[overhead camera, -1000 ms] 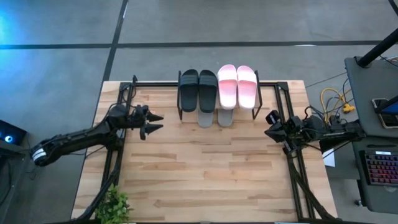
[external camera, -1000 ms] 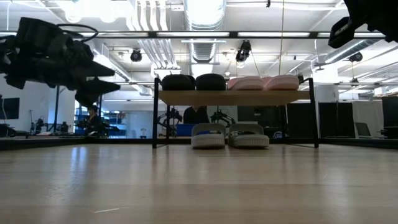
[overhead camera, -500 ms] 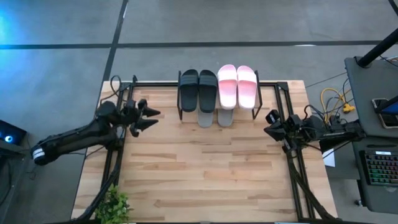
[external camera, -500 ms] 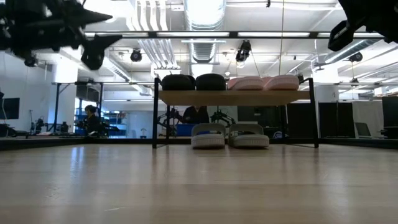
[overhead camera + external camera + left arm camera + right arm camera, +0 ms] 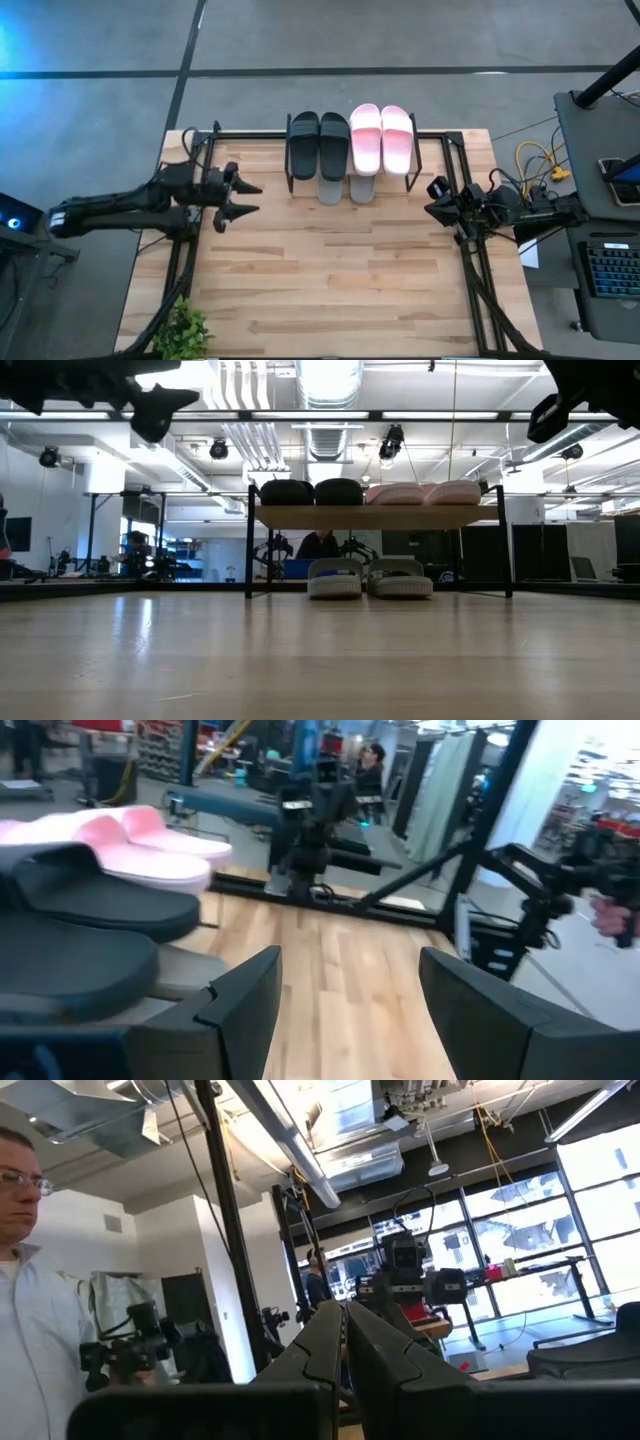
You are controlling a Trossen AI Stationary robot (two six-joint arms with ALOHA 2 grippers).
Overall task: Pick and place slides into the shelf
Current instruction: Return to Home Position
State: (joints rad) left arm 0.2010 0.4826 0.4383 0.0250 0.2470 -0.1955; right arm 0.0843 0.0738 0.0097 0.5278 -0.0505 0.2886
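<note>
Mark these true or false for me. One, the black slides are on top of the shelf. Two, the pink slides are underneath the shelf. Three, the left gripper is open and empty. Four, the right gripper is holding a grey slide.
1. True. Both black slides lie side by side on the top board of the shelf.
2. False. The pink slides are also on the top board, next to the black pair. The grey slides are the ones underneath.
3. True. The left gripper is over the left side of the table, with its fingers apart and nothing between them.
4. False. The right gripper is shut on nothing, at the table's right edge.
</note>
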